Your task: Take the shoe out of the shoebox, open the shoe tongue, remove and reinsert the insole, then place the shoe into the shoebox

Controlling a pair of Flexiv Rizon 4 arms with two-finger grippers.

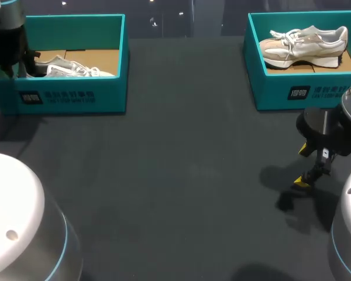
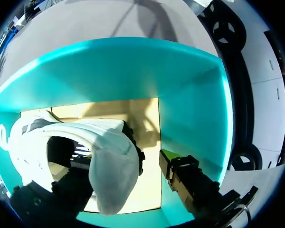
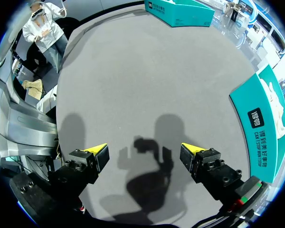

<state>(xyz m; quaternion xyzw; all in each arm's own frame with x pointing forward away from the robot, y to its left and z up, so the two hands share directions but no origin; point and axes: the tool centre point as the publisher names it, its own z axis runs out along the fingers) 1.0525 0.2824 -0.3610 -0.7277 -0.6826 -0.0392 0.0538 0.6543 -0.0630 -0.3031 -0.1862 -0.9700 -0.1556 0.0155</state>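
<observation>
White, grey-trimmed shoe (image 2: 109, 156) sits in teal shoebox (image 2: 190, 109), heel seemingly straddled by wide left claw (image 2: 124, 164); right claw (image 3: 145, 151) wide too.

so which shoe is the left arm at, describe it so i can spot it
At the far left of the table stands a teal shoebox. The white sneaker lies inside it. Unlike the beige sneaker in the right shoebox, my left arm hangs over it.
</observation>
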